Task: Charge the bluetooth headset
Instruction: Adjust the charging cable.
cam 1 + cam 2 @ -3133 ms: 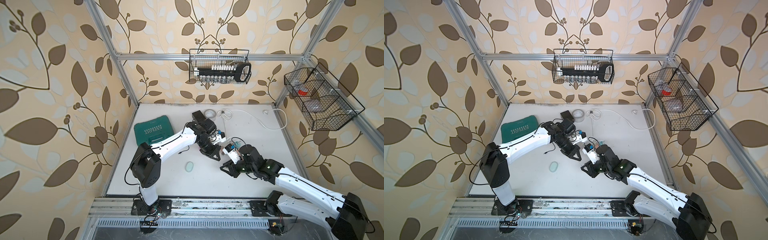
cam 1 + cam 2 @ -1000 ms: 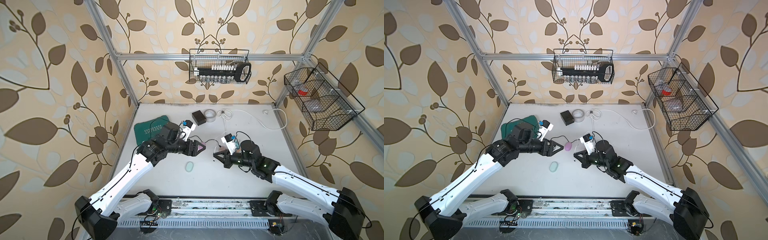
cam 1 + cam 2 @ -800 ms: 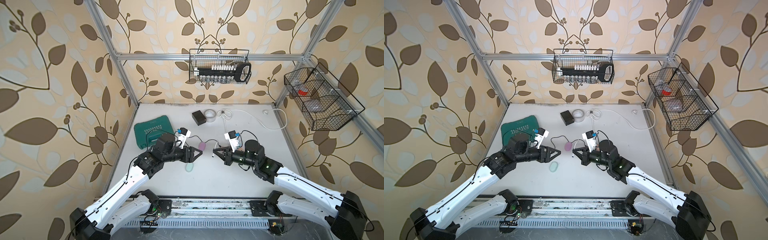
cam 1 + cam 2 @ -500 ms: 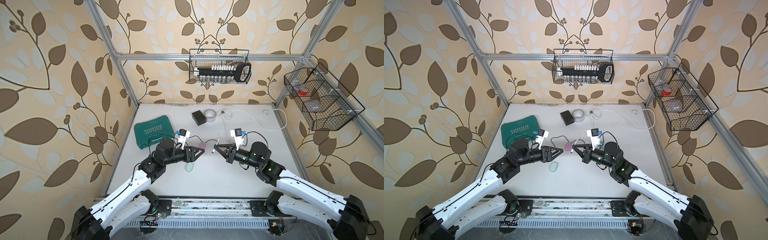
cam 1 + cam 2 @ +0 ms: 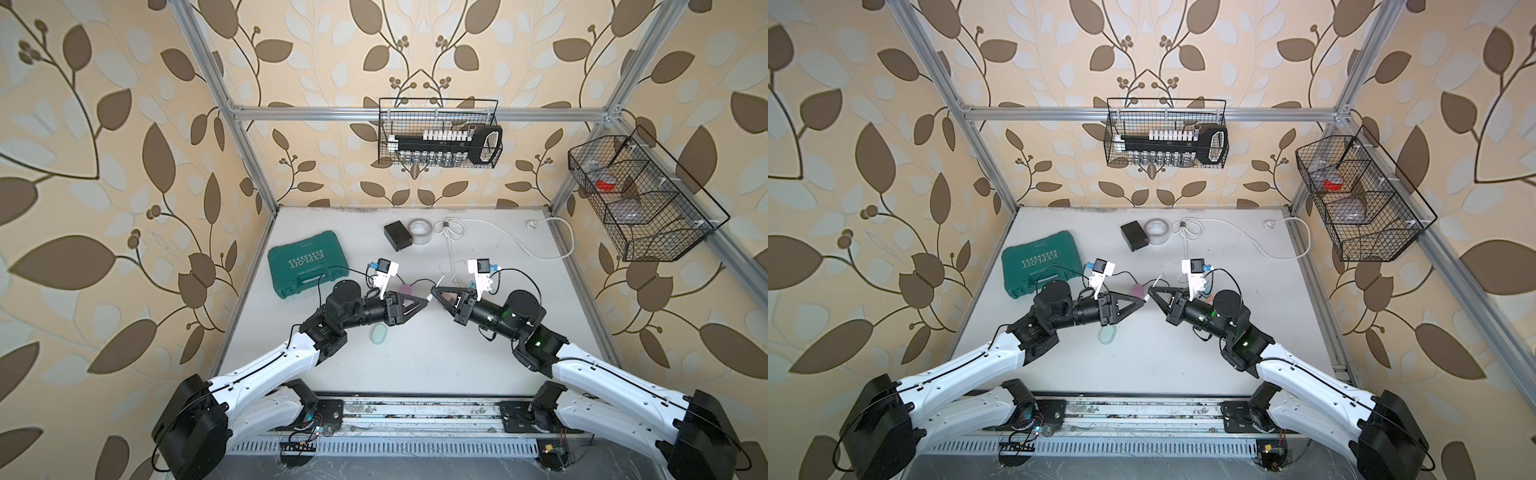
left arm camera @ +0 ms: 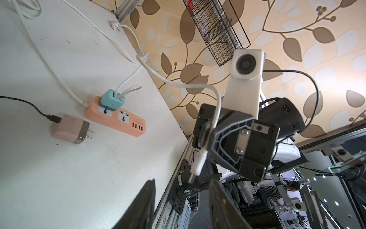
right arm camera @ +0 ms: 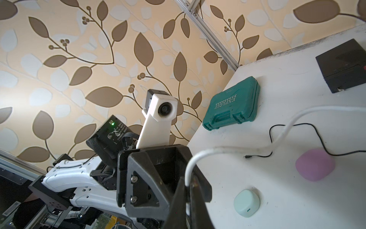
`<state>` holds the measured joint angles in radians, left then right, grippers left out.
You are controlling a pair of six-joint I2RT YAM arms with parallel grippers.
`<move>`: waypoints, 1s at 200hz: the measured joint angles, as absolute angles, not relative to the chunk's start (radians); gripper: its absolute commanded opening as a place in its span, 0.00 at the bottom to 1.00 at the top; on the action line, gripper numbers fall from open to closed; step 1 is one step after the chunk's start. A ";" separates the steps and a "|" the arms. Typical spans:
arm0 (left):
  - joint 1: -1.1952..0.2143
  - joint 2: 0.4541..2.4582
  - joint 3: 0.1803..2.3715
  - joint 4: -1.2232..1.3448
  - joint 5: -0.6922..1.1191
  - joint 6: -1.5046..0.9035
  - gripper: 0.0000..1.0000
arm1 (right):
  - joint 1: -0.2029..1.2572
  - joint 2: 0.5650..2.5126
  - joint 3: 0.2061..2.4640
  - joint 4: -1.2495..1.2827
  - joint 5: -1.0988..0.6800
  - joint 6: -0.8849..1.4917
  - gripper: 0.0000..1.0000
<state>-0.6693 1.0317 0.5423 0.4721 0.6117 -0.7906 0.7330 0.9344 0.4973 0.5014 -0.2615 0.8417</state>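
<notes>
Right claw [image 7: 187, 187] is clamped on white cable [image 7: 227, 148] nr plug [image 6: 199, 160]. Left claw [image 6: 182, 181] is held apart, near plug.

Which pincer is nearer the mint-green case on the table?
Left. The left pincer hangs well above and beside the mint-green case; the right pincer, gripping the white cable, sits farther off, across the table's middle.

Matt white table [image 5: 436, 357] with plastic and metal things.
The table is scuffed and matt; the green case [image 5: 305, 264] is textured hard plastic; the mint case [image 7: 246, 202] is smooth satin plastic; the white cable [image 6: 178, 84] is glossy and rubbery; the wire basket [image 5: 436, 99] is black coated metal; the frame bar [image 5: 311, 111] is bare silvery metal.
</notes>
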 measured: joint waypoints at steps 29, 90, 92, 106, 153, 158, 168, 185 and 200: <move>-0.669 1.052 0.545 0.508 0.621 -0.794 0.40 | 0.733 0.930 0.482 0.530 -0.257 0.852 0.06; -0.683 1.111 0.594 0.569 0.649 -0.811 0.29 | 0.733 0.915 0.463 0.563 -0.254 0.884 0.06; -0.685 1.112 0.594 0.572 0.650 -0.809 0.29 | 0.733 0.913 0.463 0.564 -0.254 0.886 0.06; -0.698 1.119 0.598 0.581 0.657 -0.812 0.26 | 0.733 0.902 0.463 0.569 -0.250 0.890 0.06; -0.715 1.134 0.601 0.584 0.679 -0.813 0.14 | 0.733 0.891 0.458 0.587 -0.242 0.898 0.06; -0.715 1.134 0.601 0.585 0.679 -0.813 0.13 | 0.733 0.891 0.457 0.588 -0.242 0.898 0.07; -0.715 1.134 0.601 0.585 0.679 -0.812 0.12 | 0.733 0.891 0.453 0.590 -0.242 0.899 0.07; -0.715 1.132 0.601 0.577 0.678 -0.811 0.18 | 0.733 0.891 0.448 0.594 -0.242 0.901 0.07; -0.715 1.128 0.601 0.572 0.677 -0.809 0.26 | 0.733 0.891 0.444 0.595 -0.242 0.902 0.07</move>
